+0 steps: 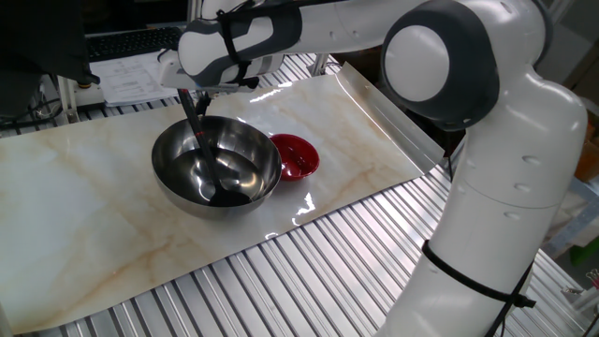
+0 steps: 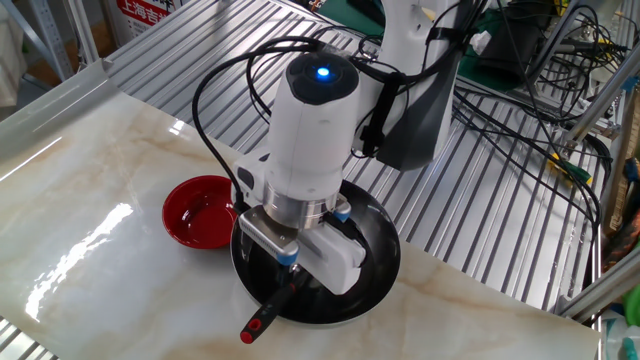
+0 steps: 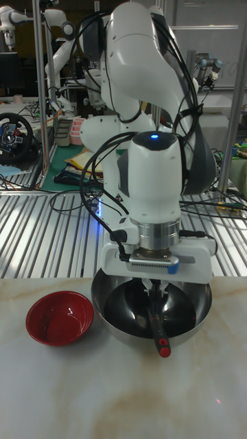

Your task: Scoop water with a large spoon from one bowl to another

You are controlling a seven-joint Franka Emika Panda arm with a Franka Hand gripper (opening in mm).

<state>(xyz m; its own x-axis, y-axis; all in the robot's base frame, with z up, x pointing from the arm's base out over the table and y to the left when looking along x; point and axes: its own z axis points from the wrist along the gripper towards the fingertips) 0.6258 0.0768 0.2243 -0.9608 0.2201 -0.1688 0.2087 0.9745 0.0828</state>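
The large steel bowl [image 1: 217, 168] stands on the marble sheet, with the small red bowl [image 1: 295, 154] touching its right side. My gripper [image 1: 193, 95] hangs over the steel bowl's far rim, shut on the black ladle's handle [image 1: 200, 131]. The scoop [image 1: 226, 193] rests low inside the bowl, where water shows only as glints. In the tall fixed view the handle [image 3: 156, 321] slopes toward the camera, its red end [image 3: 163, 351] over the near rim of the steel bowl [image 3: 113, 322], and the red bowl [image 3: 60, 317] is at the left. My wrist hides much of the steel bowl [image 2: 385, 250].
The marble sheet [image 1: 84, 215] lies on a ribbed metal table [image 1: 309, 271] and curls up at its far right edge [image 1: 384, 103]. Cables [image 2: 520, 90] trail over the table behind the arm. Papers and a keyboard [image 1: 131, 56] lie beyond the far edge.
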